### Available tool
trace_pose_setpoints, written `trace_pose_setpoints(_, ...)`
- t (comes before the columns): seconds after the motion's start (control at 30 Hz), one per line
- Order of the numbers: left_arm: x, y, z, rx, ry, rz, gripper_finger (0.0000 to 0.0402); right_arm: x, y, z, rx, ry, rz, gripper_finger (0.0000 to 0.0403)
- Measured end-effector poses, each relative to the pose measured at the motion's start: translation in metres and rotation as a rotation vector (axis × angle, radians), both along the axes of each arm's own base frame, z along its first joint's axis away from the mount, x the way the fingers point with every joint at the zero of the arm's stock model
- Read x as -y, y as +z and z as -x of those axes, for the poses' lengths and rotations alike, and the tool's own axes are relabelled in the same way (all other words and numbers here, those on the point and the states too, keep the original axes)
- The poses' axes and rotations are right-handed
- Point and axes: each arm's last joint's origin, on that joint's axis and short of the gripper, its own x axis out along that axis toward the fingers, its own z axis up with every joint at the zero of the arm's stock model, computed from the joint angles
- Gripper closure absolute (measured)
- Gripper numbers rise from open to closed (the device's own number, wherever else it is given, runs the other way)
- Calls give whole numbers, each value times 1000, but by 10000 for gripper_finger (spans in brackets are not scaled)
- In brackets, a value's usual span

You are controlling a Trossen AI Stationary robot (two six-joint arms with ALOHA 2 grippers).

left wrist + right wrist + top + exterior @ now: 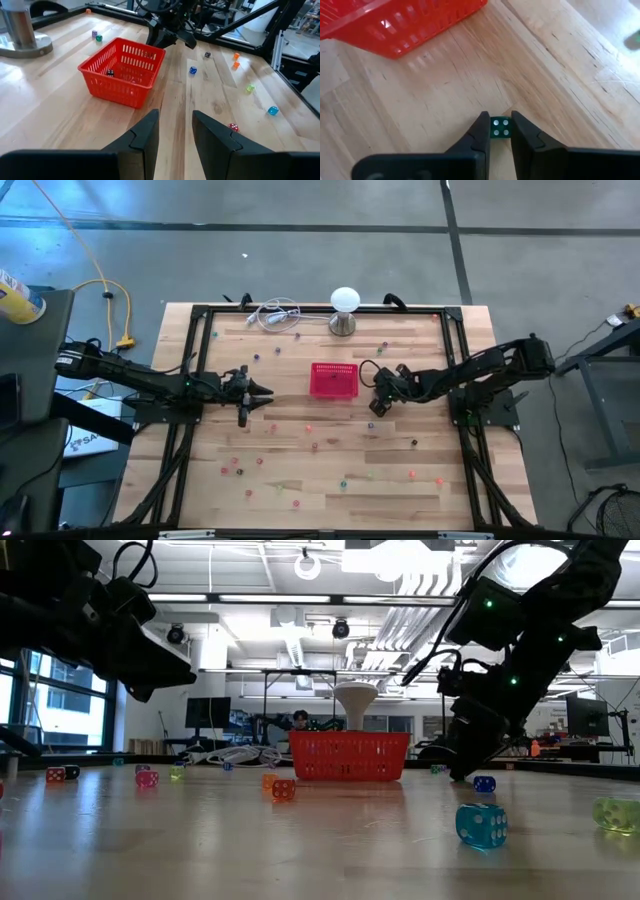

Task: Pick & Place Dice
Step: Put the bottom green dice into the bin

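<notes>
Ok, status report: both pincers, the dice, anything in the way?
Right pincer shut on small green die, low on the wooden table beside red mesh basket. Left pincer open, empty, facing the basket. Path to basket unobstructed.

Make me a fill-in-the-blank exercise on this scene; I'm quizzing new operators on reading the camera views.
1. The right gripper has its fingers closed on a ____ die.
2. The basket between the two arms is ____ in colour.
3. The left gripper holds ____ between its fingers.
4. The lamp stands by the table's ____ edge in the high view.

Missing words: green; red; nothing; top
</notes>
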Motion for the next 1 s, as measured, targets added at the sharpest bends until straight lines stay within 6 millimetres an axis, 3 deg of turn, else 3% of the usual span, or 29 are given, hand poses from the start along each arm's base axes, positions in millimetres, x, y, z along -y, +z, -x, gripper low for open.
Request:
trace_pose_setpoints(0.1, -1, 2, 0, 16, 19, -39, 289, -12, 13, -8, 35, 59, 39, 375)
trace_pose_setpoints(0.47, 0, 11, -1, 97, -2, -164, 289, -73, 97, -47, 327, 315, 182, 375)
trace_pose_setpoints(0.7, -12, 14, -2, 120, 76, -205, 289, -58, 93, -58, 352, 140, 291, 375)
trace_pose_setpoints(1.0, -14, 13, -2, 131, -2, -67, 289, -25, 59, -82, 306, 135, 206, 334)
